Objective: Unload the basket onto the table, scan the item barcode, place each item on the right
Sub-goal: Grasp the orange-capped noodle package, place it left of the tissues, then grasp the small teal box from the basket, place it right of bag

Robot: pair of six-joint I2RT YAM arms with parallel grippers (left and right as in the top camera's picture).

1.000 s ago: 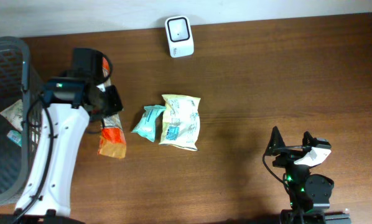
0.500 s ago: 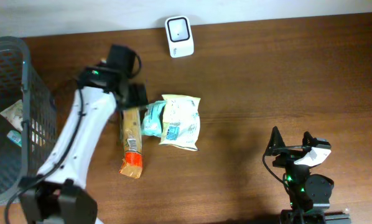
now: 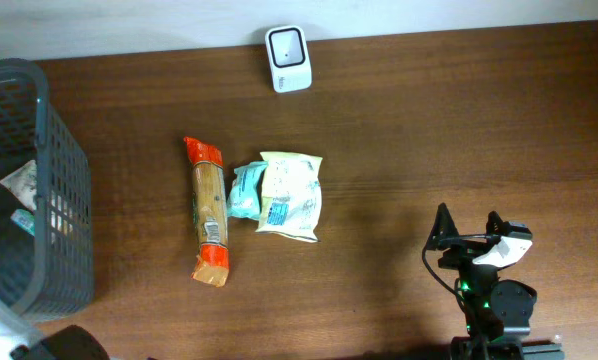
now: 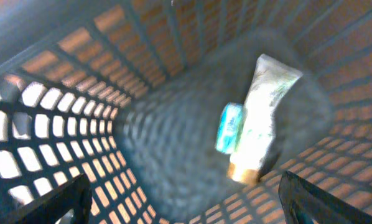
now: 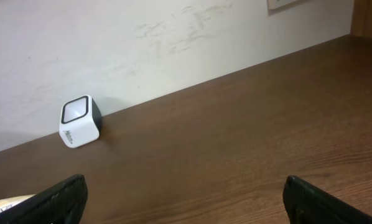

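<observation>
**Three packets on the table, both grippers open and empty**

Seen from overhead, the white scanner stands at the 12 o'clock edge of the brown table, its dark window facing up. Toward 6 o'clock from it, near the table's middle, lie three items. The long packet with orange ends runs from 12 to 6 o'clock and has a small white label near its 6 o'clock end. At its 3 o'clock side, touching it, is the teal packet. The pale bag overlaps the teal packet's 3 o'clock edge and shows a blue label. None of the three touches the scanner.

The dark mesh basket sits at the 9 o'clock edge. The left wrist view looks down into it, blurred. A pale tube lies on the floor with a small teal item just beside it.

The left gripper hangs over the basket, jaws spread wide with nothing between them. The right gripper sits at about 4 o'clock, well apart from the items, jaws equally wide and empty. Its camera faces the scanner.
</observation>
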